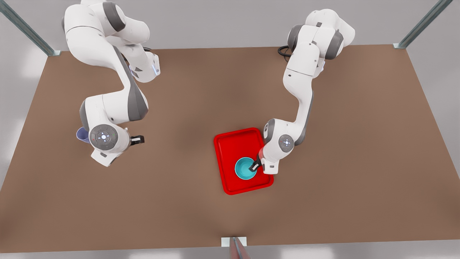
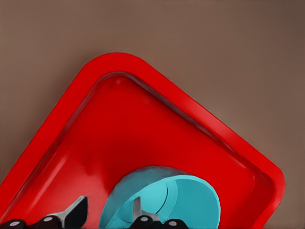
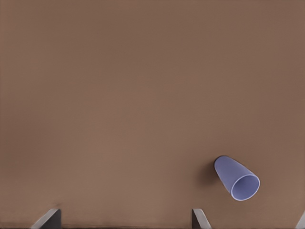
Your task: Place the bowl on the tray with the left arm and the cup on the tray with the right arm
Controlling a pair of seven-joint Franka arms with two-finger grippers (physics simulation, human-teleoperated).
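Left pincer is seen open around the bowl rim, one finger inside, one outside; bowl is over the red tray, already released. Right pincer is held open above the table. Cup stands upright, ungrasped. Both containers appear empty.

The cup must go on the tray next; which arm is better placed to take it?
The right arm: its gripper hangs open near the cup; the left gripper is at the bowl on the tray.
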